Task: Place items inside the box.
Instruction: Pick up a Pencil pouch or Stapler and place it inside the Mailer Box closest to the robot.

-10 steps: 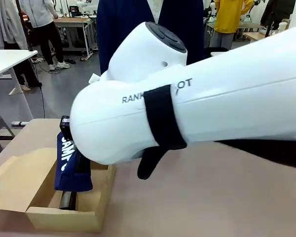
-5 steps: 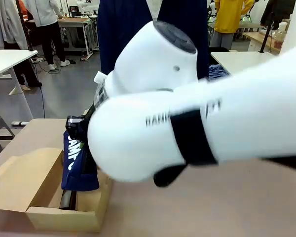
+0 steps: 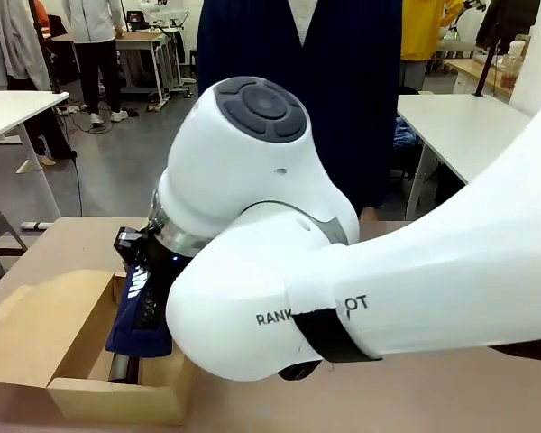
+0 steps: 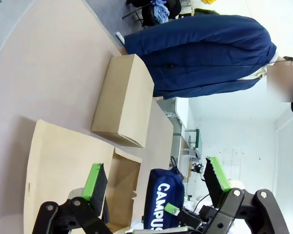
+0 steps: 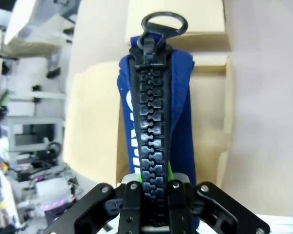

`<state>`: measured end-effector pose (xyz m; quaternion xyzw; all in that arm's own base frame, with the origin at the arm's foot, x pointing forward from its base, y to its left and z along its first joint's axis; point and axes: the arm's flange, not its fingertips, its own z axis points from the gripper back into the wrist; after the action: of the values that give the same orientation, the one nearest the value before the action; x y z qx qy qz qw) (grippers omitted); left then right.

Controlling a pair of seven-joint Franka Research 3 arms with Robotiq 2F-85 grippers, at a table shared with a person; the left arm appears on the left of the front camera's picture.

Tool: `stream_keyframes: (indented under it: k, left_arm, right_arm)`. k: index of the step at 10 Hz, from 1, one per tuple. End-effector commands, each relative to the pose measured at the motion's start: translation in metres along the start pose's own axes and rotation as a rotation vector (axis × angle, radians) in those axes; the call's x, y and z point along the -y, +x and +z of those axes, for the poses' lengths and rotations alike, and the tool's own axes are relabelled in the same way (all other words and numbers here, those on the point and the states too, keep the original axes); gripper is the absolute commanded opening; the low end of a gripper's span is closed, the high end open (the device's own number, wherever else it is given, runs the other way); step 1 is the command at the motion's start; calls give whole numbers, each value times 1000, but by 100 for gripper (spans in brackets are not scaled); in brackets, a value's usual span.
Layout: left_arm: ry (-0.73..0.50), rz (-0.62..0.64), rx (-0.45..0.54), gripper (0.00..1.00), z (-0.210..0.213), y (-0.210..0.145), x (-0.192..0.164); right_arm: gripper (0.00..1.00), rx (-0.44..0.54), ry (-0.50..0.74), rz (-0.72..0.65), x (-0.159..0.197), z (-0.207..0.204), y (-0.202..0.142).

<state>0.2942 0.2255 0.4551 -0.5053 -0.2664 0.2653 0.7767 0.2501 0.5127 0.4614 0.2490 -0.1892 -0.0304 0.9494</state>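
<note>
My right gripper (image 5: 154, 187) is shut on a navy zip pouch (image 5: 178, 97) lettered "CAMPUS", its black zipper running up between the fingers. In the front view the right gripper (image 3: 142, 262) holds the pouch (image 3: 135, 311) upright and slightly tilted over the open cardboard box (image 3: 117, 392), with the pouch's lower end inside the box. A dark item (image 3: 122, 365) lies on the box floor, mostly hidden. My left gripper (image 4: 154, 170) is open and holds nothing. Beyond it are the same pouch (image 4: 161, 204) and the box (image 4: 122, 180).
The right arm (image 3: 361, 307) blocks most of the table in the front view. The box's flap (image 3: 36, 325) lies open to the left. A closed cardboard box (image 4: 124, 100) rests farther along the table. A person in a navy coat (image 3: 343, 90) stands at the far side.
The right arm has turned at the wrist and its forearm now sits lower in the picture. The pouch has stayed over the box, shifting a little right and tilting.
</note>
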Motion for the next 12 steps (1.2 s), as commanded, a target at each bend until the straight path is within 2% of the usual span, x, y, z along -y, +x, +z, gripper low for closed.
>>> stream_keyframes:
  k: [1, 5, 7, 12]
  left_arm:
    - [-15, -15, 1, 100, 1, -1, -1]
    - [-15, -15, 1, 100, 1, -1, -1]
    - [-15, -15, 1, 100, 1, -1, -1]
    - [-15, -15, 1, 100, 1, -1, -1]
  right_arm:
    - [8, -14, -11, -16, -61, -90, 7]
    - [8, -35, -46, -3, -65, -140, 6]
    - [8, -83, -47, -15, -58, -166, 3]
    - [8, -124, -67, -40, -49, -174, 9]
